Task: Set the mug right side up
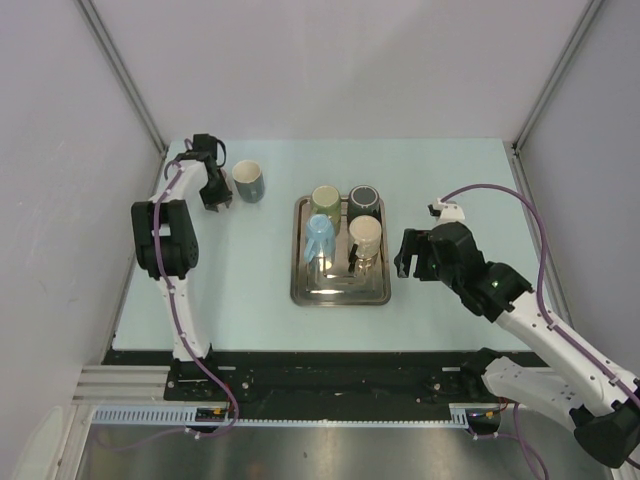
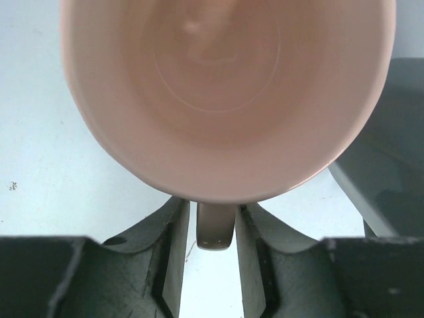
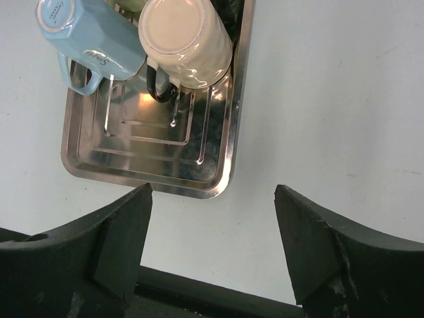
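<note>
Flanking mug (image 2: 225, 99) handle (image 2: 215, 228), left hand (image 2: 213, 222), grip unclear, rim (image 2: 225, 197) cropped, right hand (image 3: 212, 192) spread

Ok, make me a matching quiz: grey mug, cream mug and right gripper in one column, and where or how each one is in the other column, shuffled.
1 grey mug
2 cream mug
3 right gripper

A base up, in the tray
B open, beside the tray on its right
C upright on the table, left of the tray

Pairs: 1-C, 2-A, 3-B
</note>
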Controlling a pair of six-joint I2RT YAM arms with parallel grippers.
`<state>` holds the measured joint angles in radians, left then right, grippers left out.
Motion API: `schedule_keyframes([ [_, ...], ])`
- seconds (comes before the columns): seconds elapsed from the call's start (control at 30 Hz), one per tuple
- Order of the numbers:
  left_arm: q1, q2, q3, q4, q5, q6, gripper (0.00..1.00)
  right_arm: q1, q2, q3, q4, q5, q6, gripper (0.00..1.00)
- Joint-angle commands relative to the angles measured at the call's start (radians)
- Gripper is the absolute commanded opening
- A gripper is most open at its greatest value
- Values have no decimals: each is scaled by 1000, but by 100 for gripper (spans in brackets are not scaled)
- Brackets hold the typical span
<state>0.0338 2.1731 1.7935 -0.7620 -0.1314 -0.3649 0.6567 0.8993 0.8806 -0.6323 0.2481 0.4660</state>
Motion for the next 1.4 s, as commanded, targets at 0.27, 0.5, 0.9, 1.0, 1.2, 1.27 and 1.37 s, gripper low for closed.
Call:
schedule_keyframes([
  [0.27, 5, -91, 14, -37, -62, 1, 49, -6, -36, -8, 14, -4, -13, 80],
  [0.5, 14, -436, -221, 18, -76, -83, 56, -5, -46, -8, 34, -24, -21, 80],
  [0.9, -564, -1005, -595, 134, -337, -103, 100, 87, -51, -5, 0, 72, -13, 81],
  [1.0, -568, -1085, -745, 323, -56, -66, 100, 110, -19, 1, -17, 114, 3, 84],
  [1.2, -566, -1154, -945, 607, 177, -22, 100, 121, 20, -3, 6, 117, 60, 83],
  [1.27, -566, -1132, -968, 654, 276, -6, 100, 141, 13, -11, 35, 115, 63, 82],
  [1.37, -566, -1014, -892, 582, 306, 0, 100, 156, -3, -17, 85, 109, 48, 81],
])
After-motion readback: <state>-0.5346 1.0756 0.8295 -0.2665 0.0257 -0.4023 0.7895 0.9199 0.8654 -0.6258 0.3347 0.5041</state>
